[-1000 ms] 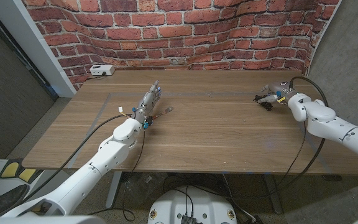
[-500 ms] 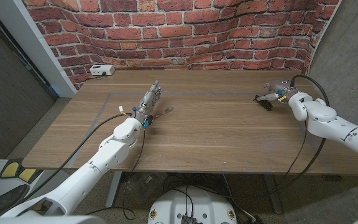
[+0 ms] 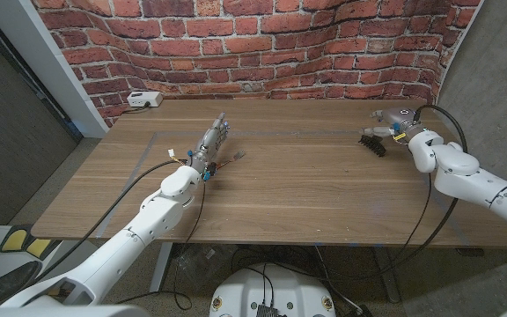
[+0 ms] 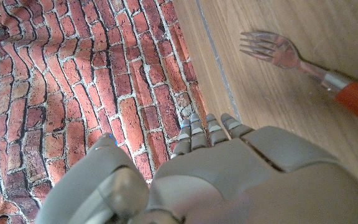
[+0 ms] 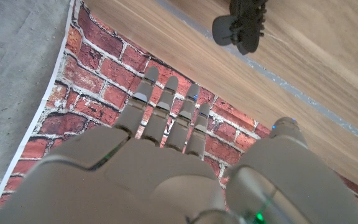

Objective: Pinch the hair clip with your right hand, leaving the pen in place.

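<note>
While the right hand (image 3: 393, 120) hovers near the table's far right edge with fingers partly curled, holding nothing, the dark hair clip (image 3: 372, 141) lies just beside it on the wood. The left hand (image 3: 213, 141), fingers extended and empty, sits beside a red-handled fork (image 3: 225, 164)

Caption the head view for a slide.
Robot's right hand hovers by the dark toothed hair clip while the left hand waits beside an orange-handled metal fork.

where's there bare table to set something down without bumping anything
The widest bare wood lies mid-table, between the fork beside the left hand and the hair clip at the right hand. The near edge is also bare. It is crowded around both hands.
</note>
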You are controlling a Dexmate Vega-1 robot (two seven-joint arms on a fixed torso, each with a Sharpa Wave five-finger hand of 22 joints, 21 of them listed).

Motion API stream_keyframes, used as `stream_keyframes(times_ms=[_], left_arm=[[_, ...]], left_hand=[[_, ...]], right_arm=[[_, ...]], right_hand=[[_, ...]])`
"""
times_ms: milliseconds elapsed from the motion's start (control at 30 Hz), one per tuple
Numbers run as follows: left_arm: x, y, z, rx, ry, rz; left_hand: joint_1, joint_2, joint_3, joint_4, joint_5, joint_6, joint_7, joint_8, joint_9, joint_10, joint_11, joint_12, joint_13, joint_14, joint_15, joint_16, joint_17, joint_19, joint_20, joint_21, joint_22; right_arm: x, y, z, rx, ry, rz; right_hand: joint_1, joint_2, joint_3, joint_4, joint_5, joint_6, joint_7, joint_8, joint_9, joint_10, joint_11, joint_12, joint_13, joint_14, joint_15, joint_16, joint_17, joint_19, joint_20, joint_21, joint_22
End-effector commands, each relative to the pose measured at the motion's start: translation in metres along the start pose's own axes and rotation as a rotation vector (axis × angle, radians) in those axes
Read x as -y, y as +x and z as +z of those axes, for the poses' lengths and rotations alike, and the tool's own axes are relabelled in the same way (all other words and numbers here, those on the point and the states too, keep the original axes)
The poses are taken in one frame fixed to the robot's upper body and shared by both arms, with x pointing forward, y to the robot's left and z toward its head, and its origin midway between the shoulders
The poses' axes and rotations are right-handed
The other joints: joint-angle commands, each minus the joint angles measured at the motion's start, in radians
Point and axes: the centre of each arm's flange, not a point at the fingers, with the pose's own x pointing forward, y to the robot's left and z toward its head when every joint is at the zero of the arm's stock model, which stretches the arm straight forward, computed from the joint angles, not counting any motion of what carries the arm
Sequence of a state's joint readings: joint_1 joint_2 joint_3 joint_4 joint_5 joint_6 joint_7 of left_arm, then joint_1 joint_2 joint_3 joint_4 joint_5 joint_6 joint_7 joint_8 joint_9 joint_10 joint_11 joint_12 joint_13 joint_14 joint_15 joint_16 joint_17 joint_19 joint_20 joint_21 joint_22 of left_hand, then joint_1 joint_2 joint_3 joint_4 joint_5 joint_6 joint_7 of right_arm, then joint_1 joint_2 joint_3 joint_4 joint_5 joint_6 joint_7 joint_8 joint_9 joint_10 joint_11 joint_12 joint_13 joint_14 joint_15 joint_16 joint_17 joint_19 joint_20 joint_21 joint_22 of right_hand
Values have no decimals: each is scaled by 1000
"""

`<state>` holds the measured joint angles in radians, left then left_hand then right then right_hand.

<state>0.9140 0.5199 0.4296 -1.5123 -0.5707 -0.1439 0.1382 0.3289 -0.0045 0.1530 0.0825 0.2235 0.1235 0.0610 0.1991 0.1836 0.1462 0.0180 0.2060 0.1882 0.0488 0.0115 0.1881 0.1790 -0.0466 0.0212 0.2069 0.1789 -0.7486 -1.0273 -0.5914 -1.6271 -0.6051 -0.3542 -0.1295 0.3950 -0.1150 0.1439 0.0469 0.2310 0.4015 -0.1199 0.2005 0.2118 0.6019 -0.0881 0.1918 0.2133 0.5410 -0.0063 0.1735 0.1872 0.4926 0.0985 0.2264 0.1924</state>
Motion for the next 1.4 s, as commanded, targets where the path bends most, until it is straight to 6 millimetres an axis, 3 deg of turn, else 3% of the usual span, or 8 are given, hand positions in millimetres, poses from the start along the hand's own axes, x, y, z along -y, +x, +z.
stream_keyframes(times_ms=[33,100,233,800,1400], left_arm=[[-2,0,1,0,1,4],[-3,0,2,3,0,6],[-5,-1,3,4,3,5],[-13,-6,11,18,19,-4],[-17,-8,20,30,26,-20]], left_hand=[[9,-4,-6,-1,-2,9,0,0,3,-1,3,-2,4,-10,3,-5,4,-1,-7,0,4],[9,-3,-6,-1,-2,9,1,0,3,-1,4,-2,4,-13,6,-6,4,-1,-10,0,4],[9,-3,-7,-1,-2,10,2,0,3,-2,4,-2,4,-14,7,-6,4,0,-13,1,4],[9,-2,-9,-1,-2,12,3,1,3,5,5,1,4,-6,2,-2,4,0,-16,1,4],[9,-2,-12,-1,-3,13,3,1,3,7,0,1,4,-3,2,0,4,1,-17,1,4]], right_arm=[[12,-14,14,8,132,-100],[13,-16,17,21,161,-117],[15,-19,23,37,217,-155],[23,-31,43,92,487,-273],[22,-32,55,175,829,-259]], right_hand=[[-40,13,-6,25,4,-2,3,-1,3,-31,12,4,1,-42,2,-4,5,-27,-6,-10,4],[-77,29,-14,45,0,16,4,7,3,-56,24,5,0,-69,8,-1,7,-41,-5,-13,5],[-95,39,-18,54,-4,60,-3,24,3,-82,35,5,-1,-94,19,0,6,-55,-8,-17,6],[-95,59,-12,54,-6,74,12,25,1,-48,44,26,-3,-88,17,9,3,-50,-27,-12,6],[-80,86,2,46,-10,128,12,41,0,-34,52,37,-5,-85,29,12,0,-61,-29,-14,6]])
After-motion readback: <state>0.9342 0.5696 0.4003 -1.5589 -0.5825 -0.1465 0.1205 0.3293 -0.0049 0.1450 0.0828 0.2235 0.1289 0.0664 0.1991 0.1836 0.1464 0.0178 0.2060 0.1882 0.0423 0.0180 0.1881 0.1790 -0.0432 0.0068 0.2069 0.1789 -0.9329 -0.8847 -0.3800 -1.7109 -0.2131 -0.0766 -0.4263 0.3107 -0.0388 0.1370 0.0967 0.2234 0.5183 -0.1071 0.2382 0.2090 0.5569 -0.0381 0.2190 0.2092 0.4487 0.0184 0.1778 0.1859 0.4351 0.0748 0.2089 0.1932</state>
